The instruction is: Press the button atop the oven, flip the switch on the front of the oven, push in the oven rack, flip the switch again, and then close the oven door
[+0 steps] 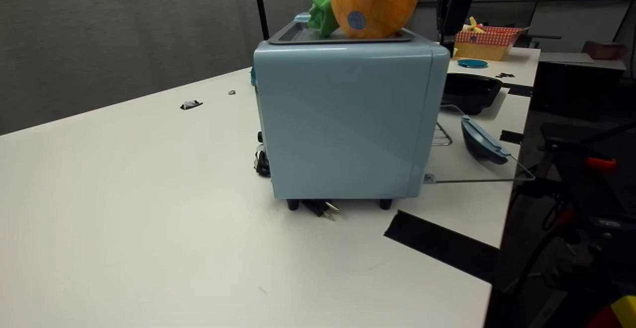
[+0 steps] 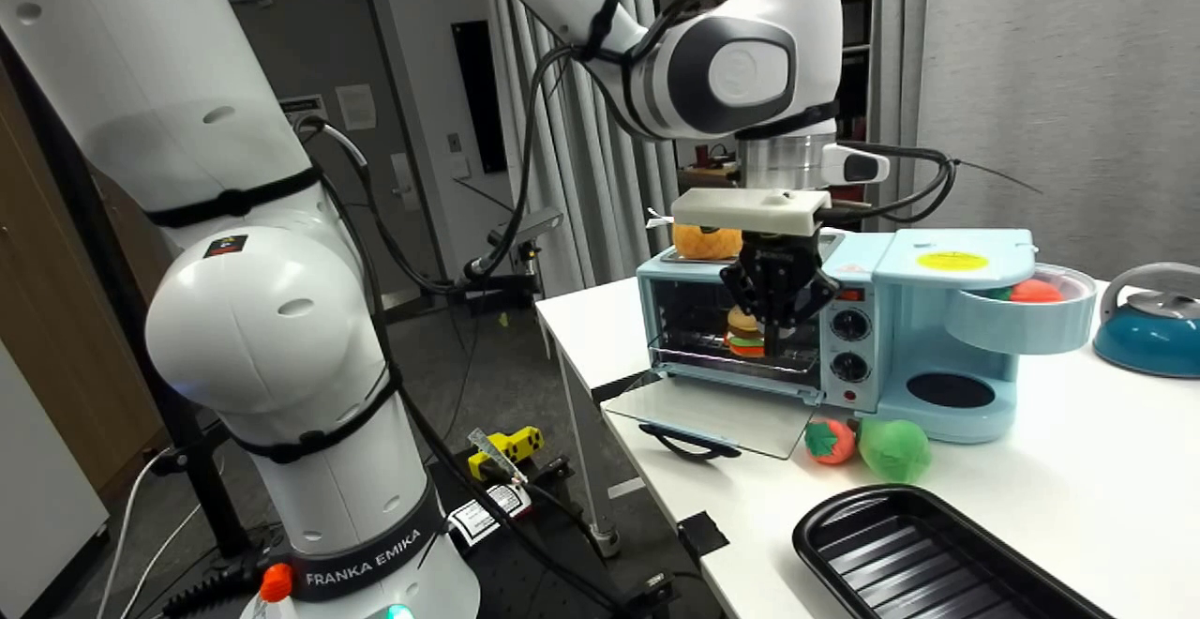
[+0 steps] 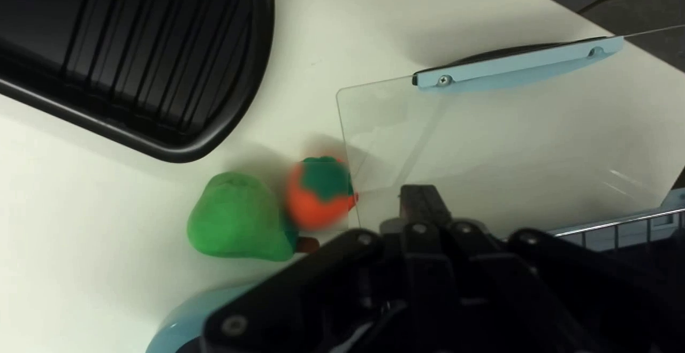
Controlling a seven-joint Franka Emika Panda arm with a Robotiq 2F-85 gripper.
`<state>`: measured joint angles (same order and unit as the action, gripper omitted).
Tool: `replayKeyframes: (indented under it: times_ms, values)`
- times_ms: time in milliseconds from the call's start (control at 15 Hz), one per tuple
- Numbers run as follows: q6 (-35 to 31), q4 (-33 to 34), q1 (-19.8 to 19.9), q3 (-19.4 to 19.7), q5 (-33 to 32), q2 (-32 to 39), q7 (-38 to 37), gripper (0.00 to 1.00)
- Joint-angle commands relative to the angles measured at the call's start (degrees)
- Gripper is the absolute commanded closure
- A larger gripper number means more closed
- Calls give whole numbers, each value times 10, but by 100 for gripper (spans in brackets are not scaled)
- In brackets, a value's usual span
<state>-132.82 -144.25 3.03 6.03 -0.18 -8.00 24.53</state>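
Now the blue oven (image 2: 851,277), behind the near black tray (image 2: 937,563), has a toy burger (image 2: 746,332) inside. The bowl (image 2: 1022,330) at right holds something red (image 2: 1036,291). The gripper (image 3: 424,203) holds nothing, fingers together.

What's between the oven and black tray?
In an exterior view, a green toy and an orange-red toy lie between the oven and black tray.

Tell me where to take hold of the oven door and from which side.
Best, I'd judge, by its black handle, coming from the free edge, the side away from the oven: the door is folded down and the handle bows beneath it along that edge. The gripper looks shut, so it would have to open first.
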Motion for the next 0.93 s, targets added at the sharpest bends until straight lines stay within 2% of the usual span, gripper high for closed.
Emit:
replayKeyframes:
  times_ms: [0, 533, 867]
  values:
    - [-68, -42, -9, -3, 13, -2, 17, 100]
    - [-202, -74, -31, -22, 37, 49, 21, 100]
    - [-288, -69, -41, -46, 88, 98, 39, 100]
